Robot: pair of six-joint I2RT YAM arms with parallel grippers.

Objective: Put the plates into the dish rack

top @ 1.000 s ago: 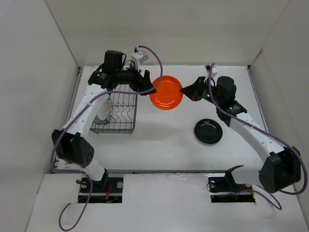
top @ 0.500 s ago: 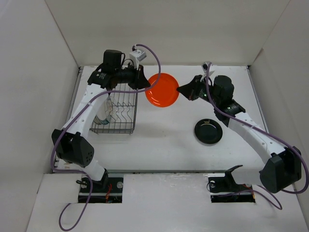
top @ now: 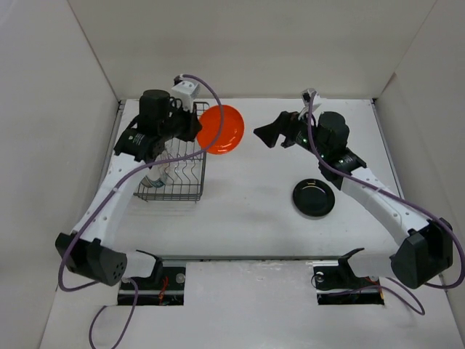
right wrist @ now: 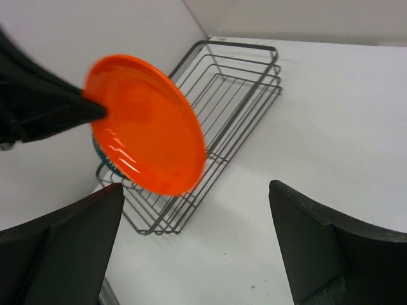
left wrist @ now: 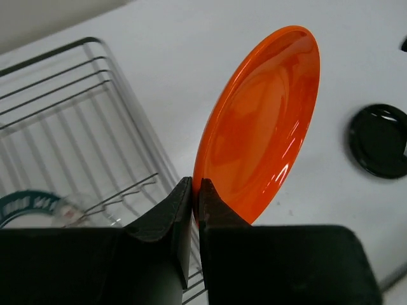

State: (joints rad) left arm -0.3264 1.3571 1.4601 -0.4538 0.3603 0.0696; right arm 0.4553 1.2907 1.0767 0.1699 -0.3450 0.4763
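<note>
Orange fills the left wrist view: the left end effector [left wrist: 196, 187] has its two fingers pressed together on the rim of the orange plate [left wrist: 261, 127], pinching it at the plate's 7 o'clock edge. The plate stands on edge in the air, tilted, its glossy face turned toward the right arm. From above, this end effector [top: 195, 127] holds the orange plate [top: 221, 129] just off the far right corner of the rack [top: 174, 174], at about 5 o'clock from that corner and above the desk [top: 247, 218]. Inside the rack [left wrist: 76, 127], a green-rimmed plate [left wrist: 25, 203] shows at the near end, partly hidden by the fingers.

At 3 o'clock from the orange plate, well apart from it, the right end effector [top: 270, 129] hangs with its fingers spread wide and nothing between them. Its own camera shows the orange plate [right wrist: 146, 127] in front of the rack [right wrist: 235, 89].

At 5 o'clock from the orange plate, the black plate [top: 314, 198] lies flat on the desk beside the right forearm.
</note>
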